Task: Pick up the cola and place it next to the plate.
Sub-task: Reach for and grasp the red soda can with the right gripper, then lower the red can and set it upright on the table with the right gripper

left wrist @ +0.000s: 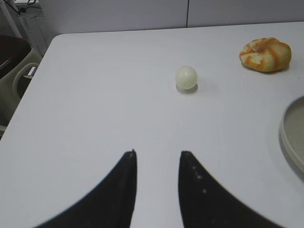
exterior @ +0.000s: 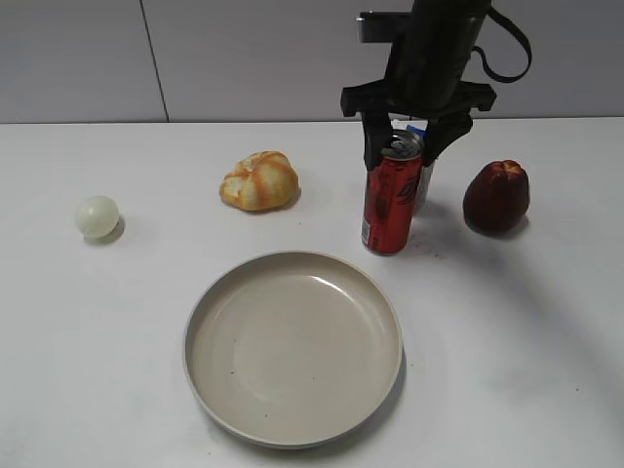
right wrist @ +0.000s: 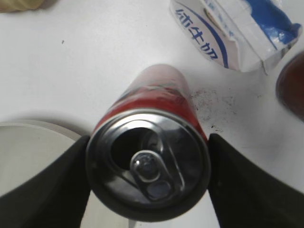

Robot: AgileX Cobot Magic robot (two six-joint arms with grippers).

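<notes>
Exterior: right pincer (exterior: 402, 148) grips the cola (exterior: 391, 200) at its top – can tilted, base on the desk (exterior: 117, 322), just beyond the plate (exterior: 292, 346). Left wrist: left pincer (left wrist: 157, 164) parted, empty, above bare desk. Right wrist: fingers (right wrist: 71, 166) touch both sides of the can's opened top – milk carton (right wrist: 232, 28) behind

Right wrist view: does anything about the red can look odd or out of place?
Yes. The tall red metal cola can is already opened, its mouth a dark hole beside the tab. It leans in the right gripper, and dark specks dot the white table beside it.
</notes>
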